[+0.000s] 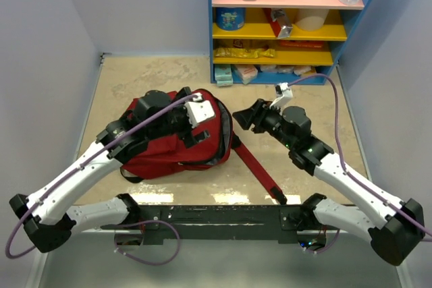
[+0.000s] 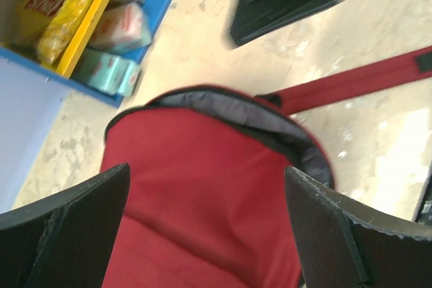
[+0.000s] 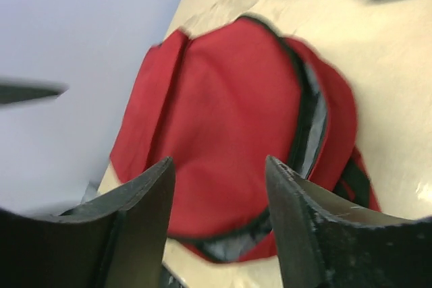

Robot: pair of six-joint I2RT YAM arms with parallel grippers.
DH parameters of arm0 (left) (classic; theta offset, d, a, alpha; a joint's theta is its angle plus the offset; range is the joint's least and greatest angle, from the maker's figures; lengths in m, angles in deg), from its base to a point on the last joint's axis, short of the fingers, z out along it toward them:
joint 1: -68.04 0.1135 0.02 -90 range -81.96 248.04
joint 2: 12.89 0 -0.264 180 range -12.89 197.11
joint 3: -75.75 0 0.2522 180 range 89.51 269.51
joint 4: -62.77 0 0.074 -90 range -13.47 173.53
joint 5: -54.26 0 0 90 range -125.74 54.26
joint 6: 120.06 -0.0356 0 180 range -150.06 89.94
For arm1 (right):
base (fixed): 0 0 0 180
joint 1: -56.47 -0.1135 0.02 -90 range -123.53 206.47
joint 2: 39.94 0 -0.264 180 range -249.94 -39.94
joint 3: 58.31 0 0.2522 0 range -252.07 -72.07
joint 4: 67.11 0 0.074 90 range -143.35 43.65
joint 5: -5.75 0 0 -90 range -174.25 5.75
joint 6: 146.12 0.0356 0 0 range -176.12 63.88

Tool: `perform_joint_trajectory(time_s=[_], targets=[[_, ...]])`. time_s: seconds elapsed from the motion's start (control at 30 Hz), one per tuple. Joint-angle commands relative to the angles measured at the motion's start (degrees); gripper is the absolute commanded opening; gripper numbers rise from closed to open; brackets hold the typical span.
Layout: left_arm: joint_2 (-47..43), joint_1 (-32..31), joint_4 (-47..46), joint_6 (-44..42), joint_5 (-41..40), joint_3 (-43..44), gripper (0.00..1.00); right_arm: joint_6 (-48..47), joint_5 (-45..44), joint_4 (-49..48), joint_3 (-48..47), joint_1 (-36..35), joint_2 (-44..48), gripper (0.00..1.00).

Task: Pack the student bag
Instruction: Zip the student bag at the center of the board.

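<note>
Left gripper [image 2: 207, 170] over the dark-red backpack [image 1: 169, 150], fingers apart. Right gripper [image 3: 219, 161] just beside the backpack, fingers apart.

Free at upper left over bare table [image 1: 135, 75]. Blocked at centre by student bag [image 1: 169, 153], left arm [image 1: 88, 163] draped across. Blocked at upper right by shelf unit [image 1: 287, 45]. Narrow gap only between bag and right gripper [image 1: 241, 118]. Lower centre crossed by red strap [image 1: 256, 166]. Hemmed at side edges by walls [image 1: 40, 65].
</note>
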Motion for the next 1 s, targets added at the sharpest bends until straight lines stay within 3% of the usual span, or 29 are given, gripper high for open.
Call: perform_joint_trajectory(time_s=[0.0,0.13,0.3,0.4,0.53,0.83,0.97], targets=[[-4.64,8.21,5.21,-9.62,8.08,-7.75,1.0,-3.75,7.52,5.39,1.17,-4.46,6.42,0.55],[-9.65,11.03,10.21,-18.41,12.03,-14.17,0.94,-2.87,4.27,9.16,-1.02,-15.11,2.07,0.53],[-15.54,11.03,10.32,-21.5,13.27,-22.52,0.9,-1.12,3.84,6.27,-3.66,-22.58,-5.6,0.54],[-18.35,11.03,8.04,-23.17,10.82,-26.83,0.77,0.03,3.75,3.55,-4.28,-24.26,-9.21,0.54],[-20.64,11.03,2.77,-22.56,5.82,-32.19,0.46,1.0,4.27,0.29,-4.37,-25.49,-12.98,0.53],[-19.33,11.03,-1.99,-20.19,3.87,-37.83,0.29,0.12,5.32,-3.14,-6.39,-26.02,-20.71,0.51],[-21.08,11.03,-0.76,-19.31,5.18,-39.32,0.29,0.12,5.5,-4.98,-5.86,-26.11,-22.92,0.51]])
